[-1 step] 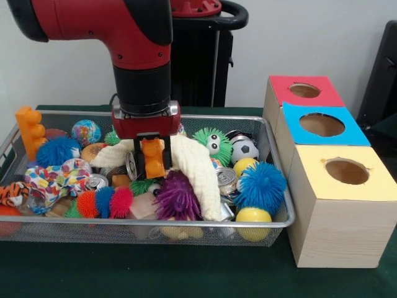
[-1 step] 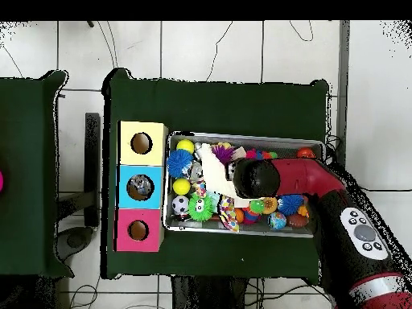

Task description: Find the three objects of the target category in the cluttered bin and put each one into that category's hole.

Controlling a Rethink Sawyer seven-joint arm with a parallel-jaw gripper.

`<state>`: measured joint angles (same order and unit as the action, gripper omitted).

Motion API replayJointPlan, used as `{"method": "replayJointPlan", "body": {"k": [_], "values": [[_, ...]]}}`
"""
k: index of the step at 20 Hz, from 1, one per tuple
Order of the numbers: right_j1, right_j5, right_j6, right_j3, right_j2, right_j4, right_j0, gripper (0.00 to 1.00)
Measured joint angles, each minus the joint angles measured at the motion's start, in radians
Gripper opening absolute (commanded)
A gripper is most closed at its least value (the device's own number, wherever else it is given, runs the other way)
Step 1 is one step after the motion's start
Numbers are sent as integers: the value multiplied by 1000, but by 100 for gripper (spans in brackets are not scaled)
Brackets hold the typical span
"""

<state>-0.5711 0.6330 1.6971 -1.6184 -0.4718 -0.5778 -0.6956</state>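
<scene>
Front: gripper (image 1: 152,159) down in the bin (image 1: 273,149), jaws clamped on an orange block (image 1: 153,158). Cream cloth (image 1: 197,171) drapes just beside the jaws, purple ball (image 1: 177,195) in front of them. Overhead: arm hides the jaws; box (image 2: 141,186) with holes sits beside the bin (image 2: 241,230).

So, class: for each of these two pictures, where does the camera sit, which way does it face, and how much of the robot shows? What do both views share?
Front view: sits low across the table, facing the wire bin and three boxes; shows the red arm reaching down, its gripper shut on an orange block.
Overhead view: sits above the table, looking straight down; shows the arm covering the middle of the bin.
Shared: the bin, the yellow-topped box, the blue spiky ball.
</scene>
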Motion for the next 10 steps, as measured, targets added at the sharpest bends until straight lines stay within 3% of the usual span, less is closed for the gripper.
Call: {"method": "replayJointPlan", "body": {"k": [10], "values": [[11,0,0,0,6,0,35,0]]}}
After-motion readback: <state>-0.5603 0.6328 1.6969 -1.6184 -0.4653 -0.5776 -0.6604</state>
